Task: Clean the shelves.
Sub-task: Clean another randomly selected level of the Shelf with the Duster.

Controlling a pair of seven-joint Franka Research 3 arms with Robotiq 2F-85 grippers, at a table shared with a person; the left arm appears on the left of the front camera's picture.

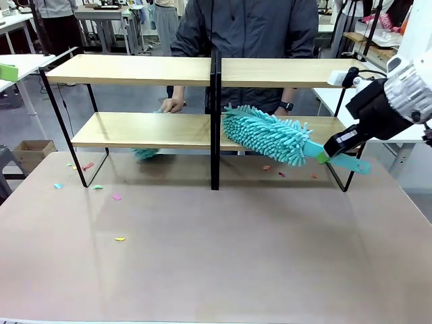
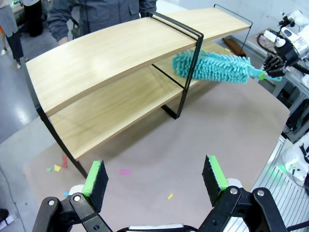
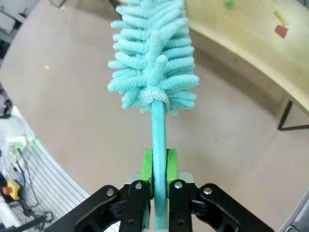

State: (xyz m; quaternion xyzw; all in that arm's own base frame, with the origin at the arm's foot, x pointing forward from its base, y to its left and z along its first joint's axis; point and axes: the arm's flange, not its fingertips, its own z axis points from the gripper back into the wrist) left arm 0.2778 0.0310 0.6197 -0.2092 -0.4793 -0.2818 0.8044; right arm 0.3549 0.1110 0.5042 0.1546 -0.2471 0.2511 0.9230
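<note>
We are holding a duster (image 1: 266,133) to the shelves (image 1: 135,129).
Our right arm is reaching in from the right, the right fingers (image 3: 147,166) clamping the duster's teal handle; the fluffy head is lying at the lower board's front edge, just beside the centre post. Our left fingers (image 2: 95,178) are hanging wide apart above the surface (image 1: 216,256).

1. The right gripper (image 3: 160,166) has black linked fingers, bright green pads (image 3: 147,165) and silver pivot screws.
2. The right arm (image 1: 412,88) is white, with a ribbed silver-grey collar above a black wrist block.
3. The left gripper (image 2: 155,176) has the same black links, green pads and silver screws.
4. The person (image 1: 250,27) wears a dark grey long-sleeved jacket and a black wristwatch (image 1: 288,106).
</note>
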